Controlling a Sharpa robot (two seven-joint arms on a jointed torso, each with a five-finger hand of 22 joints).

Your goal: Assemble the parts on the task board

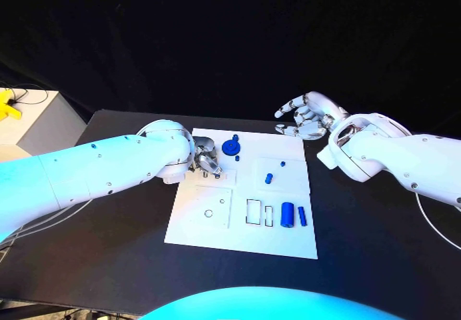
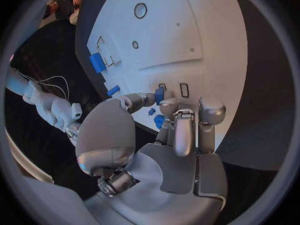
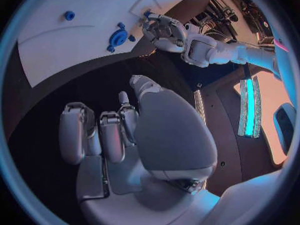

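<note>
The white task board (image 1: 197,223) lies mid-table. My left hand (image 1: 204,157) hovers over its far-left corner slots (image 2: 184,90) and pinches a small blue part (image 2: 160,95) between thumb and a fingertip (image 2: 167,105). A blue gear-shaped part (image 1: 232,147) stands just beside that hand, also seen from the right wrist (image 3: 117,36). A small blue peg (image 1: 269,178) lies mid-board. A blue cylinder (image 1: 287,215) and a thin blue bar (image 1: 302,215) sit near the board's right edge. My right hand (image 1: 306,115) hangs beyond the board's far right corner, fingers loosely bent and apart, holding nothing.
Empty rectangular recesses (image 1: 254,211) and a ring mark (image 1: 208,213) show on the board. A white box (image 1: 43,123) with a yellow object (image 1: 8,103) stands off the table's far left. Black table (image 1: 115,267) surrounds the board.
</note>
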